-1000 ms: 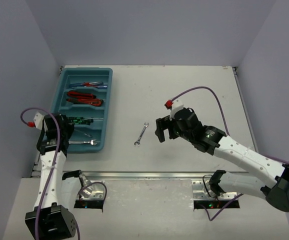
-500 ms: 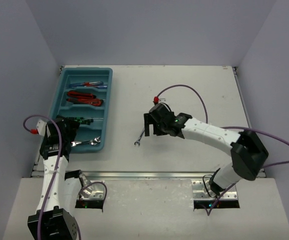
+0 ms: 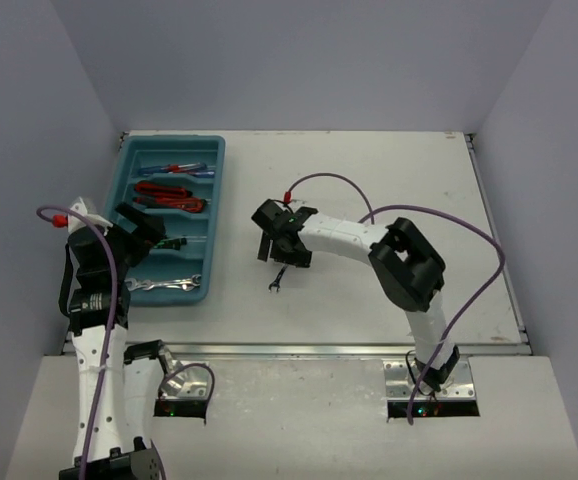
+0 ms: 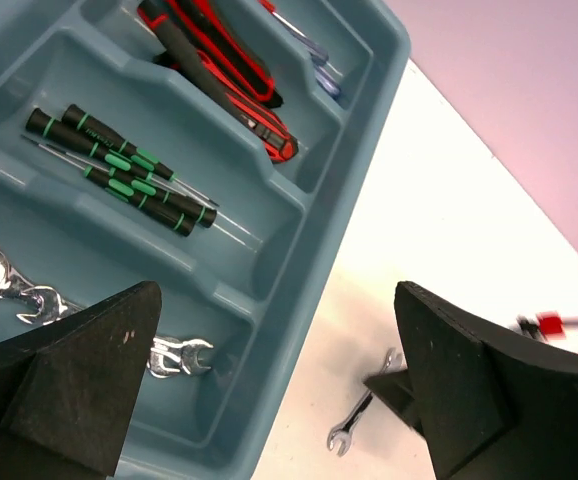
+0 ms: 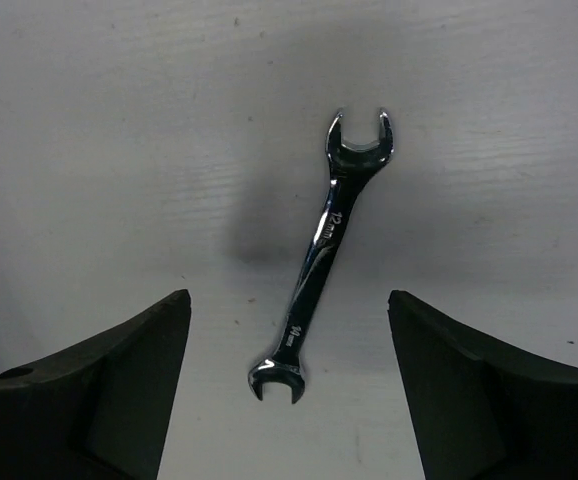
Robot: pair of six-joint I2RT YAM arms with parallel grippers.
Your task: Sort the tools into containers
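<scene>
Operator: Which colour is the tray (image 3: 174, 142) showing?

Technician: It is showing teal-blue throughout. Inside it, the utility knives are showing red-and-black handles. The small screwdrivers (image 4: 129, 170) are showing black with green bands. The stored wrenches (image 4: 179, 355) are reading bright silver.

Operator: And outside it?

Technician: The loose wrench (image 5: 321, 255) is showing polished silver and is lying on an off-white worktop (image 5: 119, 120). The right fingers (image 5: 89, 400) are appearing matte black, and the cable (image 3: 329, 176) is showing purple.

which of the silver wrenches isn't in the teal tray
The silver open-end wrench lying alone on the white table, below the open right gripper. The other silver wrenches lie inside the teal plastic tray, in its near-end compartment.
</scene>
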